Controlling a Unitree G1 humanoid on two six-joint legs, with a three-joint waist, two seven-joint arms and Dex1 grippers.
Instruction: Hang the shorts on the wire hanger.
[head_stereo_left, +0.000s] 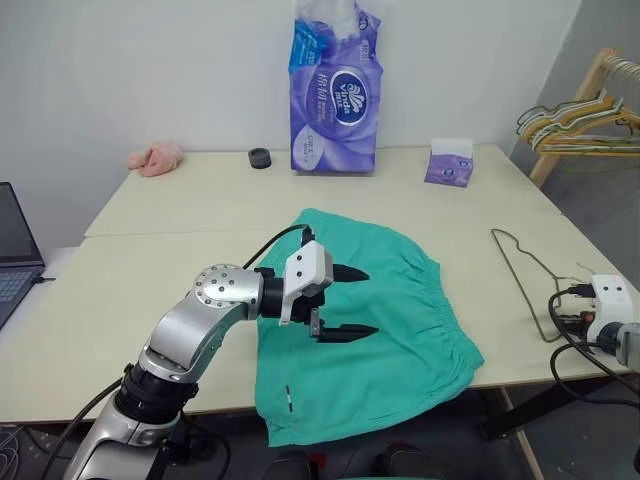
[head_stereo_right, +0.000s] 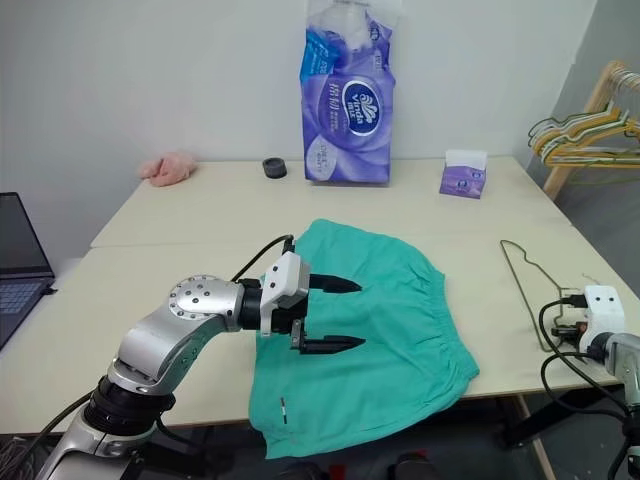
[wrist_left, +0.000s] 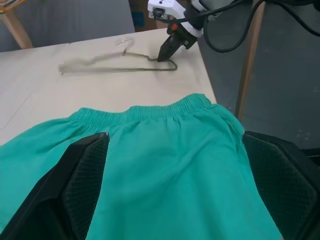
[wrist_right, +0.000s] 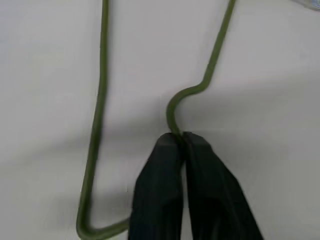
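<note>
The teal-green shorts (head_stereo_left: 400, 330) lie flat on the table's front middle, one leg hanging over the front edge, elastic waistband toward the right. My left gripper (head_stereo_left: 372, 301) hovers well above them, open, with nothing between its black fingers (wrist_left: 80, 190). The thin olive-green wire hanger (head_stereo_left: 525, 270) lies flat near the table's right edge, apart from the shorts. My right gripper (wrist_right: 181, 136) is shut on the wire hanger at a curved bend of the wire. The left wrist view shows the right gripper (wrist_left: 163, 56) touching down on the wire hanger (wrist_left: 115, 69) beyond the waistband.
At the back of the table (head_stereo_left: 180, 270) stand a tall purple tissue pack (head_stereo_left: 335, 95), a small purple box (head_stereo_left: 449, 165), a black round item (head_stereo_left: 260, 158) and a pink cloth (head_stereo_left: 155, 158). A laptop (head_stereo_left: 10, 260) sits far left. A bunch of hangers (head_stereo_left: 580, 115) hangs at right.
</note>
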